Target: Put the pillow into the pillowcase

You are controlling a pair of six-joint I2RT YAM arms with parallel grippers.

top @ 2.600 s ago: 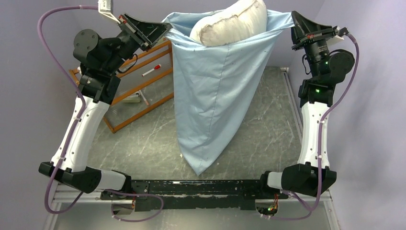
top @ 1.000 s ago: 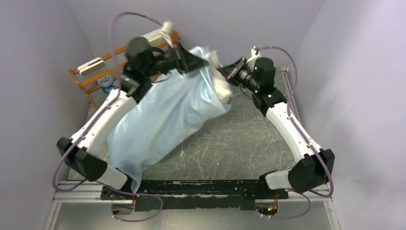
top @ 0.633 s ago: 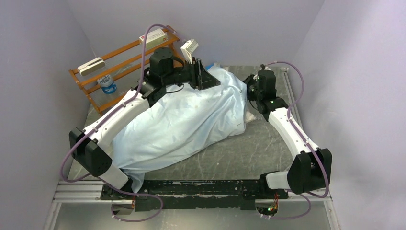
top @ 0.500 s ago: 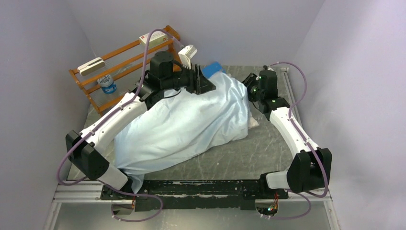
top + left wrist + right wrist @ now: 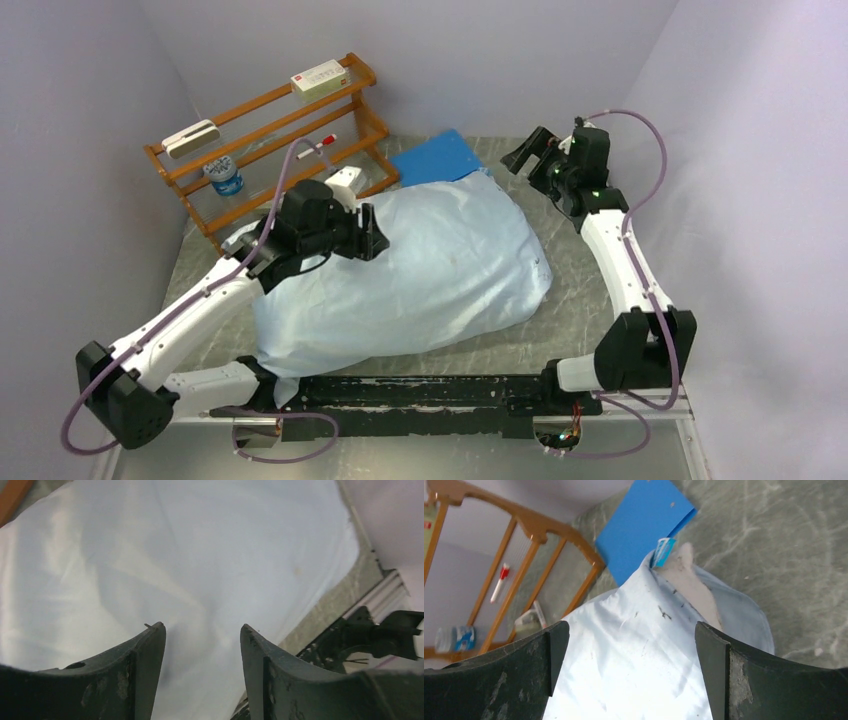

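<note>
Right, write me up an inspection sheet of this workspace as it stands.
Surface: grey marbled tabletop.
Job's things: pale-blue wrinkled fabric pillowcase lies bulging on the tabletop; plump white pillow inside, one corner and its small blue tag poking from the mouth.
Clutter: stiff bright-blue flat sheet at the pillowcase's far edge; orange wooden rack with plastic bottle and red-capped marker.
Grippers: left pincer open over the pillowcase; right pincer open near its mouth; neither holds anything.
Cables: purple cables loop along both arms; no snag seen.
Surroundings: pale lilac walls.
</note>
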